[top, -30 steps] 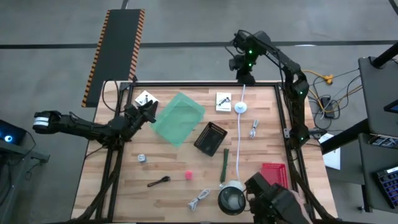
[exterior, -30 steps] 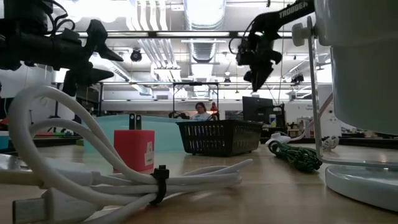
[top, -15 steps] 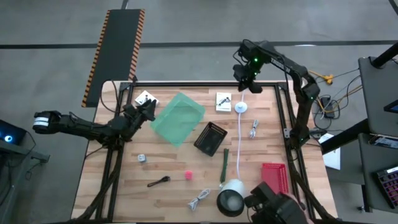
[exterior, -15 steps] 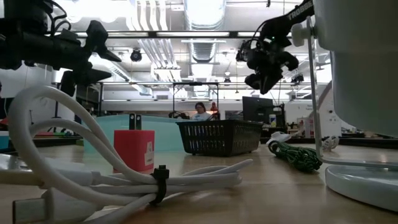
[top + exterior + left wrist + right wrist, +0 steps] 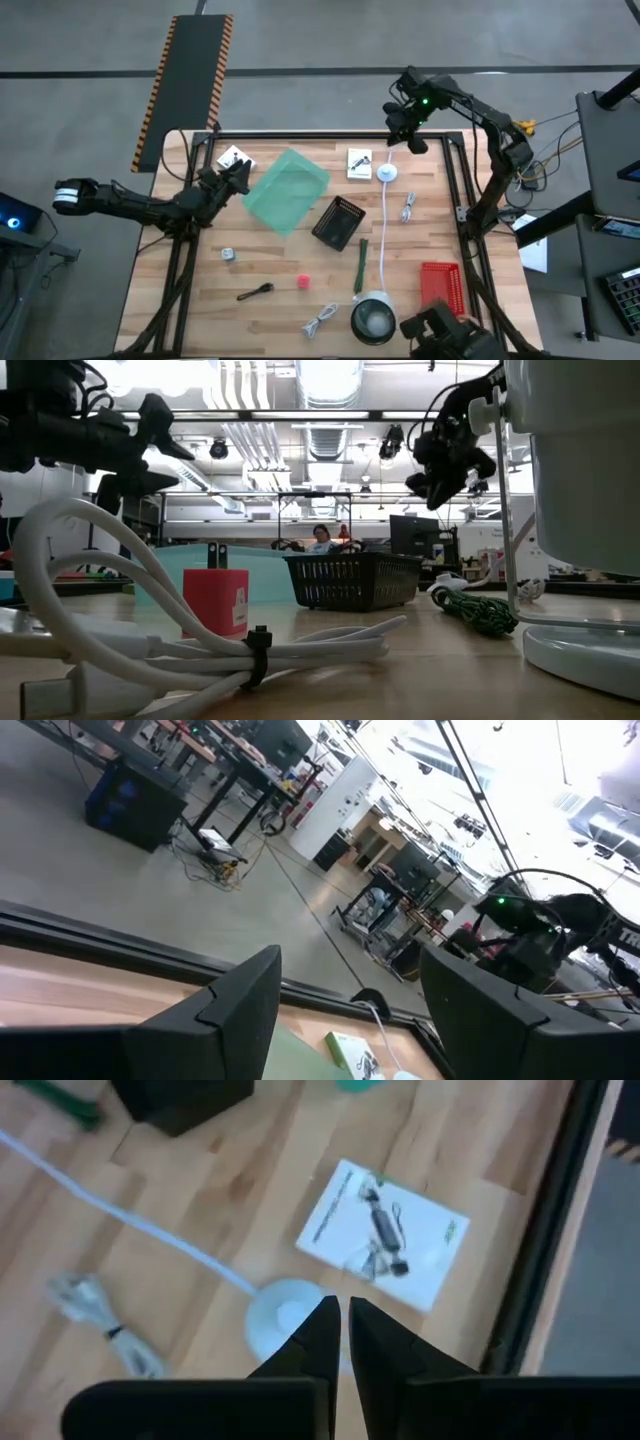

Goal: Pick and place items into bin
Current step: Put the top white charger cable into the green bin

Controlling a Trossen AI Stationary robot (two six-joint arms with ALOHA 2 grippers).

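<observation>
White printed card (image 5: pixel 359 163) lies flat on the wooden table (image 5: pixel 280 270) near its far edge, just beside the round white puck (image 5: pixel 388 173) of the long cord. Right gripper (image 5: pixel 411 140) hangs above that edge, empty, fingers pressed together. Left gripper (image 5: pixel 240 176) sits by the translucent green bin (image 5: pixel 287 190), fingers apart, nothing between them.

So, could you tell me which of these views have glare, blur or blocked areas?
Low view: ceiling lights glare, and the near white cord bulks large and soft, hiding much of the table. Left wrist view: bright washout in one corner. Right wrist view: the printed card is slightly soft. High view: evenly lit.
</observation>
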